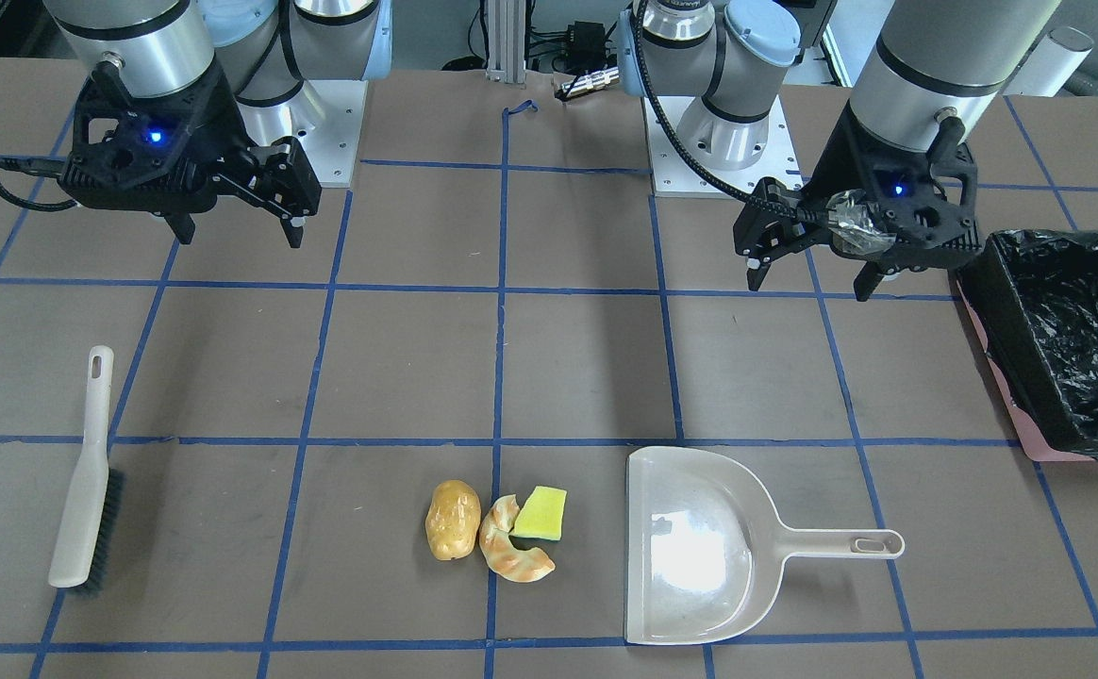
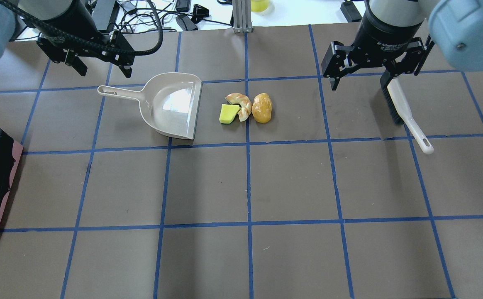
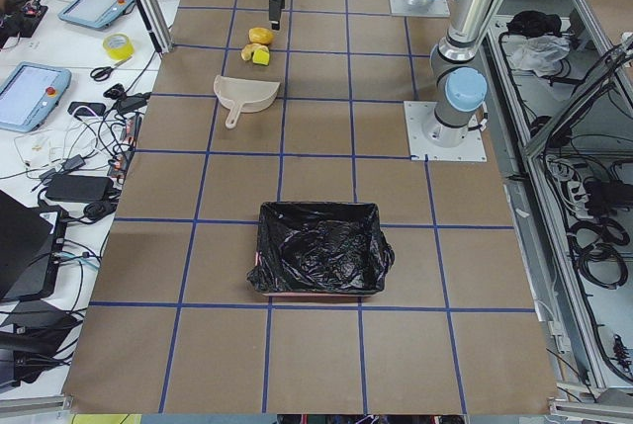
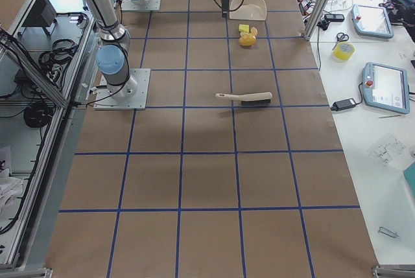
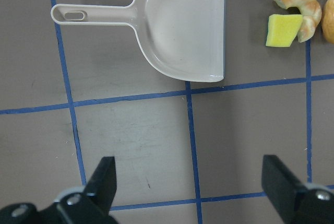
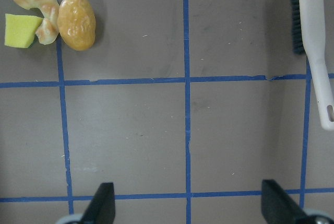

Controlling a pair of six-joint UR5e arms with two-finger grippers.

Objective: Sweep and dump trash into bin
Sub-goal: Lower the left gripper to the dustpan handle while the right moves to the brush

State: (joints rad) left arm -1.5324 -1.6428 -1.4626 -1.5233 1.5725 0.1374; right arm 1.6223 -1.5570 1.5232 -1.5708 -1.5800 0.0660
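The trash lies together on the brown table: a golden-brown potato (image 1: 453,520), a tan croissant (image 1: 511,552) and a yellow-green sponge wedge (image 1: 541,512). They also show in the overhead view: potato (image 2: 262,108), croissant (image 2: 241,103), sponge (image 2: 228,113). The pink bin (image 1: 1006,354) with a black bag stands at the table's end on my left side (image 2: 11,174). My left gripper (image 2: 104,74) is open and empty, above the table near the dustpan handle. My right gripper (image 2: 358,86) is open and empty, above the table, nearer the brush's handle end.
A beige dustpan (image 2: 175,104) lies flat with its open edge toward the trash and its handle toward the bin side. A beige brush with dark bristles (image 2: 403,108) lies on my right side. Blue tape lines grid the table. Both arm bases (image 1: 700,132) stand at the robot's edge.
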